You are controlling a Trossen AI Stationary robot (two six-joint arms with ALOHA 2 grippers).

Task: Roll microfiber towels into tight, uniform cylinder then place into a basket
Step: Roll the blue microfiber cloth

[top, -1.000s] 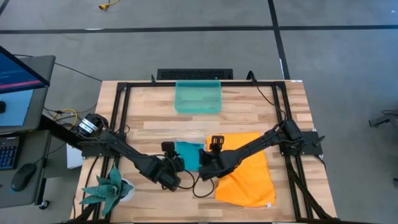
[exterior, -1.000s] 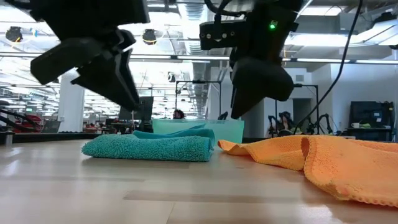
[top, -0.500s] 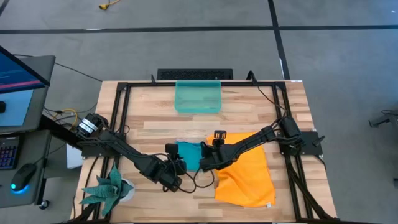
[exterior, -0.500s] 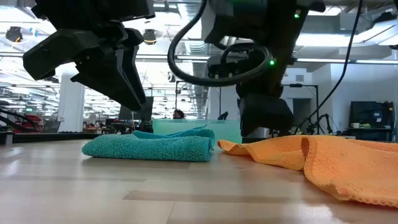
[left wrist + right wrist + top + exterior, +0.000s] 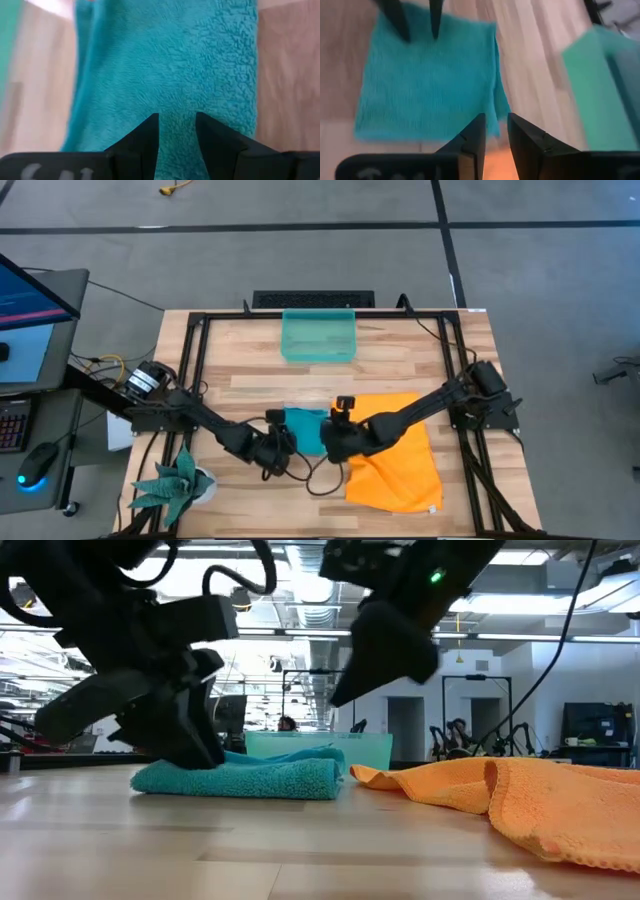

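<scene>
The teal-blue towel (image 5: 305, 426) lies folded flat on the wooden table, just left of the larger orange towel (image 5: 395, 455), which is spread out with a rumpled edge (image 5: 420, 780). The teal-green basket (image 5: 318, 335) stands at the table's far side. My left gripper (image 5: 176, 127) is open and low at the teal towel's (image 5: 165, 60) near-left corner, its fingertips over the cloth. My right gripper (image 5: 495, 129) hangs a little above where the two towels meet, tilted toward the teal towel (image 5: 425, 85), its fingers narrowly open with nothing between them. My left gripper slants down from the table's near left onto the teal towel's left end (image 5: 225, 772). Its fingertips (image 5: 150, 125) stand right at the cloth, but I cannot tell whether they touch it. The towel lies flat and undisturbed.
A green spiky plant (image 5: 175, 485) stands at the near-left corner. A black metal frame (image 5: 190, 360) runs round the table's edges. Loose black cable (image 5: 318, 483) loops in the air near both grippers. Bare wood lies between the towels and the basket (image 5: 320, 745).
My left gripper has come down and tipped onto the teal towel's left end. My right gripper dipped toward the seam between the towels, then rose again and tilted more toward level. Neither towel has moved.
</scene>
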